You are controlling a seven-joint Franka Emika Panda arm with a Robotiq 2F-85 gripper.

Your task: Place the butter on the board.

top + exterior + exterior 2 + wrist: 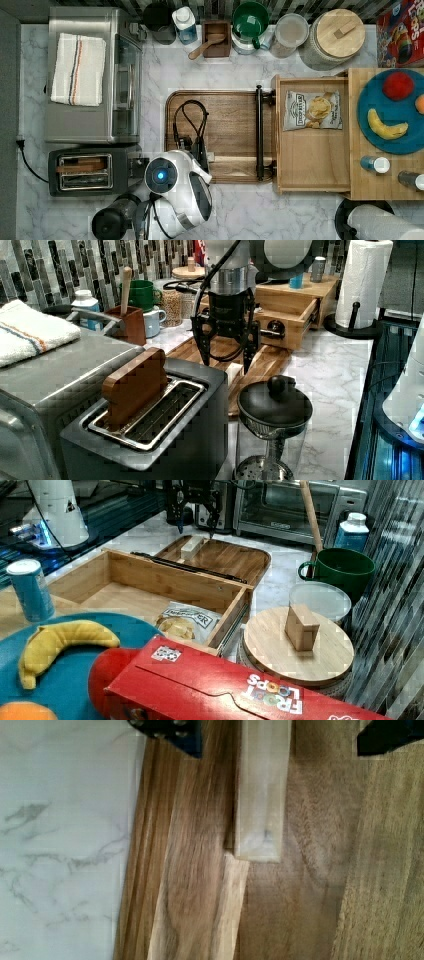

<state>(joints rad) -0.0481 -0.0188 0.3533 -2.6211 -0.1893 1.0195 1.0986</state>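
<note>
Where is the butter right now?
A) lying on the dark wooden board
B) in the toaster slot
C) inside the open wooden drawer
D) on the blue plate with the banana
A: the pale butter stick lies on the dark board, with the open tool hanging just above it, its fingers apart and not touching the stick.

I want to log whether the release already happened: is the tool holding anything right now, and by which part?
Nothing is held. The tool hangs open above the butter, which lies flat on the board between the spread fingers, untouched.
</note>
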